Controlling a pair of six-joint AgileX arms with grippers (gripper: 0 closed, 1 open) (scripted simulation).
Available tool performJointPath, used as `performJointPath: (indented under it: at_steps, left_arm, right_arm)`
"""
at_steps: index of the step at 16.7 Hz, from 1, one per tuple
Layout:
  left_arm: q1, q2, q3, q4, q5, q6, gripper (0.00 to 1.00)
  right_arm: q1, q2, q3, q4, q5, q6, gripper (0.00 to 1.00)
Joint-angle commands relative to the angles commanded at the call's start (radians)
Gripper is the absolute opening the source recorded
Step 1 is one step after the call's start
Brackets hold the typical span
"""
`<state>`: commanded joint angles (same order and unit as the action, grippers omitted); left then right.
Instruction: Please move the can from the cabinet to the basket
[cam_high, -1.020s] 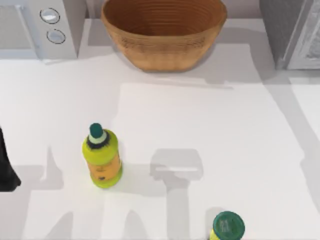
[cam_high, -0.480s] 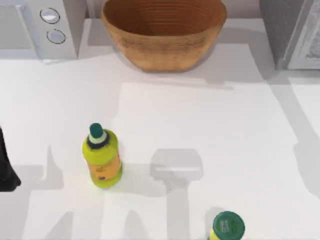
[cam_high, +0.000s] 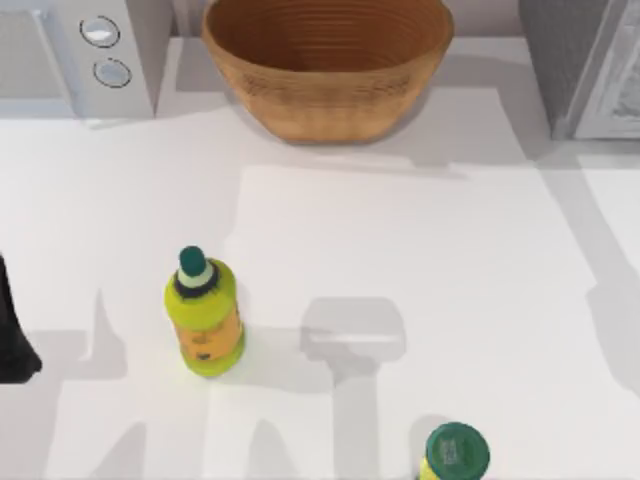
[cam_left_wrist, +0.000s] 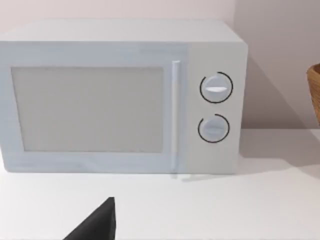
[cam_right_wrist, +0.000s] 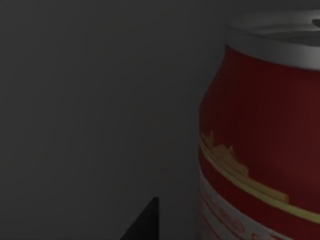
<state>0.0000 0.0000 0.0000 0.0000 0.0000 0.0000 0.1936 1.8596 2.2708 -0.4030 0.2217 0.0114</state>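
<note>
Our right end effector sits close beside the small red drinks can (cam_right_wrist: 262, 135) in a dim grey enclosure.

In our right wrist view the can stands upright with its shiny silver top, and a dark fingertip (cam_right_wrist: 145, 222) of our right end effector shows just beside it; we cannot tell whether that end effector is open or closed, or whether it touches the can. From above, the large round tan woven basket (cam_high: 330, 105) stands at the back middle of the white worktop (cam_high: 420, 260), the tall grey cabinet with its white-framed door (cam_high: 585, 65) at the back right, and the white appliance with two round knobs (cam_high: 75, 55) at the back left. A yellow-green bottle with a dark green cap (cam_high: 203, 315) stands upright left of centre. Our left arm (cam_high: 15, 335) is parked at the left edge, facing the appliance; its finger opening we cannot tell.
</note>
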Motion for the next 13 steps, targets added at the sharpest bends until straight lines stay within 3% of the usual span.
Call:
performJointPath:
  at_steps: [7, 13]
  left_arm:
    - [0.000, 0.000, 0.000, 0.000, 0.000, 0.000, 1.00]
    - [0.000, 0.000, 0.000, 0.000, 0.000, 0.000, 1.00]
  right_arm:
    - [0.000, 0.000, 0.000, 0.000, 0.000, 0.000, 0.02]
    - [0.000, 0.000, 0.000, 0.000, 0.000, 0.000, 0.00]
